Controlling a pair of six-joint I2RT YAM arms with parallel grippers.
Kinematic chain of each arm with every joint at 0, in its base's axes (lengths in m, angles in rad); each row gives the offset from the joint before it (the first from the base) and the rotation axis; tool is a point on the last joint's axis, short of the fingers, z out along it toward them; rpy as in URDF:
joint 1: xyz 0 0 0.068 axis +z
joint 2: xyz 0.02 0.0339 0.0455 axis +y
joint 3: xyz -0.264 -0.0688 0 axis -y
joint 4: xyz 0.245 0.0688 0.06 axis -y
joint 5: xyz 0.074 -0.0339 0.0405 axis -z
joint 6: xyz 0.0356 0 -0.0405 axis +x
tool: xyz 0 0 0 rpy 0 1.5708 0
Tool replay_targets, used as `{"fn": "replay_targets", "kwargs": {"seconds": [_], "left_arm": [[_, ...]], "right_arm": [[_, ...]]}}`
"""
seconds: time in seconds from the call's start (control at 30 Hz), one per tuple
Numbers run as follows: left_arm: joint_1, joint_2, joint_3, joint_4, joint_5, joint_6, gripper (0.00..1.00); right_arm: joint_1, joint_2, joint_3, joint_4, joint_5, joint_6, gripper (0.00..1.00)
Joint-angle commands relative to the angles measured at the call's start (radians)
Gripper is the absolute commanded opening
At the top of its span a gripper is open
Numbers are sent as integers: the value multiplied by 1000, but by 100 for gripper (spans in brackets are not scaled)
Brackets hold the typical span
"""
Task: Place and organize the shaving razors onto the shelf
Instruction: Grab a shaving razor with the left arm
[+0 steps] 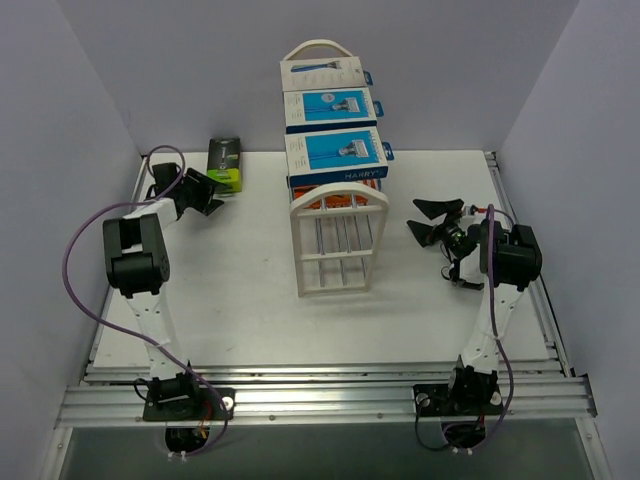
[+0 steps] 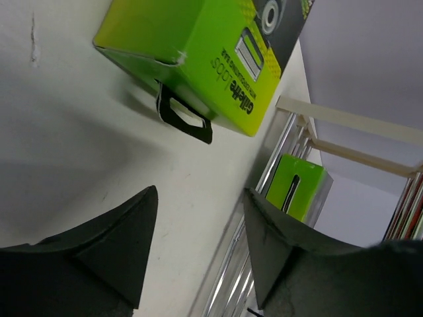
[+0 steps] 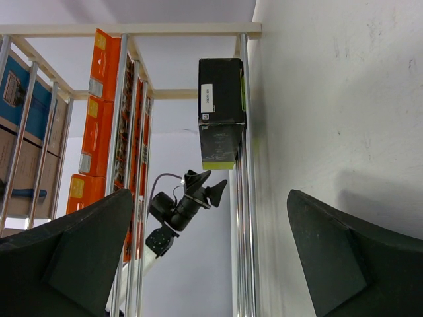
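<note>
A black-and-lime-green razor box (image 1: 225, 163) lies on the table at the far left. My left gripper (image 1: 210, 192) sits just short of it. In the left wrist view the box (image 2: 198, 53) lies ahead of my left gripper (image 2: 200, 198), whose jaws stand apart with nothing between them. The cream shelf (image 1: 338, 240) stands mid-table with blue-and-white boxes (image 1: 335, 105) on top and orange boxes (image 1: 340, 200) one tier down. My right gripper (image 1: 425, 220) is open to the shelf's right, facing it. The right wrist view shows orange boxes (image 3: 106, 112) and a black-and-lime box (image 3: 221, 109) inside the shelf (image 3: 132, 30).
White walls close in the table on the left, the right and the back. A metal rail (image 1: 320, 395) runs along the near edge by the arm bases. The left arm's purple cable (image 1: 75, 240) loops out toward the left wall.
</note>
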Motion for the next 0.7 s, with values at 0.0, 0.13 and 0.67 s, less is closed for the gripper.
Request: {"fn": "replay_targets", "kwargs": {"seconds": [0.0, 0.13, 0.67], "left_arm": [[1, 40, 63, 30, -25, -11, 60], [1, 70, 80, 38, -35, -19, 52], [3, 128, 47, 239, -48, -57, 42]], "right_arm": [[-11, 100, -80, 322, 3, -75, 100], [-12, 97, -86, 322, 3, -78, 100], [-8, 117, -72, 322, -2, -85, 100]]}}
